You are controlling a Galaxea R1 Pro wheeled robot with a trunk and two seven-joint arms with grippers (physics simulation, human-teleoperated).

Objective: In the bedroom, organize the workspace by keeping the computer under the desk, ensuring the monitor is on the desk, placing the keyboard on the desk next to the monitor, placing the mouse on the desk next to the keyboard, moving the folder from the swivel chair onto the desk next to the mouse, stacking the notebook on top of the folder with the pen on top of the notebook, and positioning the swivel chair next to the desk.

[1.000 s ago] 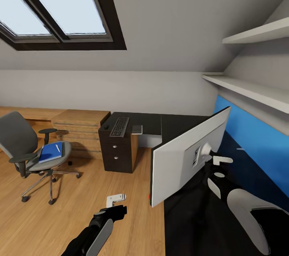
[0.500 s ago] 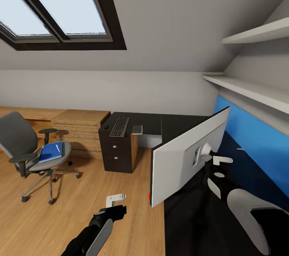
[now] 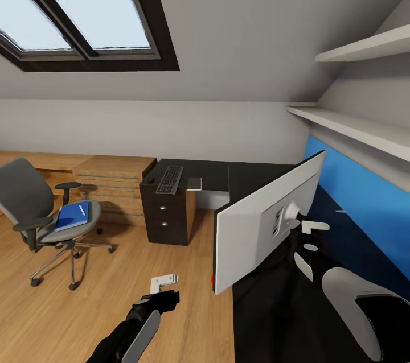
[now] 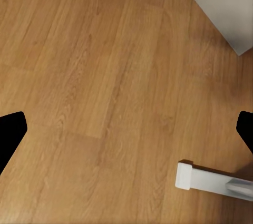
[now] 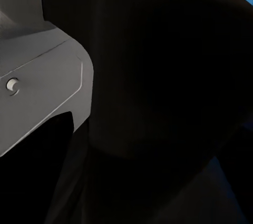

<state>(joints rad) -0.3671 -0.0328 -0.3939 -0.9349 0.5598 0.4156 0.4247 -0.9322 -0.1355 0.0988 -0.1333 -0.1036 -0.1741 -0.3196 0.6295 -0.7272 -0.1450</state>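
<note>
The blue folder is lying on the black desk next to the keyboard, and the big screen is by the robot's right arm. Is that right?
Not quite. The blue folder isn't on the desk; in the head view it lies on the seat of the swivel chair, over on the wooden floor. The keyboard is on the desk, and the big screen, the monitor, is by the robot's right arm.

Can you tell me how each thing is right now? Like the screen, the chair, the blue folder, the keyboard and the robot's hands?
monitor: tilted over the desk, seen from behind, right gripper at its back.
keyboard: lying flat on the desk.
swivel chair: upright, away from the desk.
folder: flat on the chair seat.
pen: lying on the folder.
left gripper: jaws apart, empty, above the floor.
</note>
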